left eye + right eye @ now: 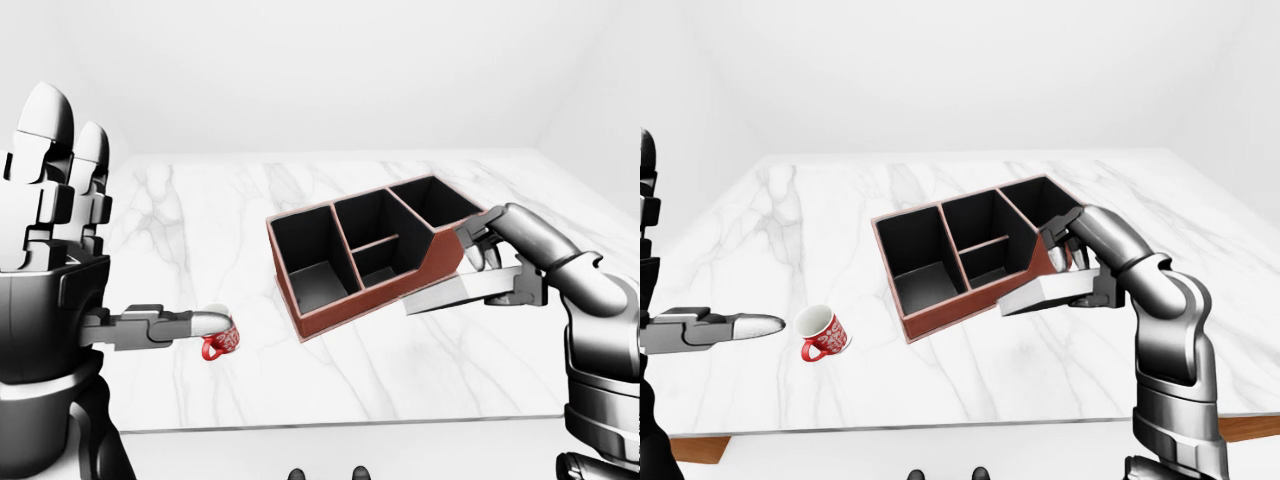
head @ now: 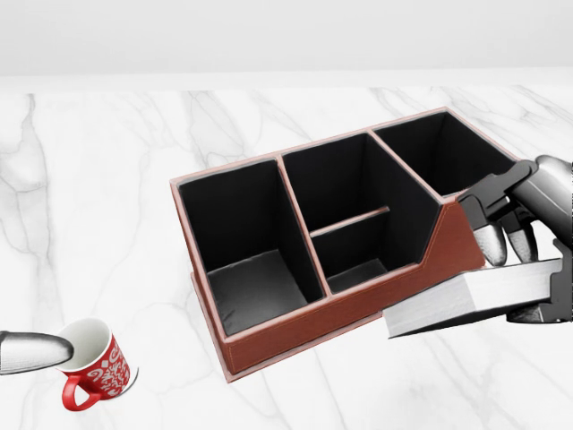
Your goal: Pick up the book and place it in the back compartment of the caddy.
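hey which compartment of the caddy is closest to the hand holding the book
The top-right compartment in the head view; the right hand with the book sits right beside it, while the other compartments lie farther left.

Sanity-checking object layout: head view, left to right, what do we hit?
Left hand fingertip → red mug → caddy → book → right hand, fingers closed on the book, at the view's right edge.

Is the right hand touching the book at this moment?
Touching. In the head view, the right hand has its fingers over the book top, holding it above the table.
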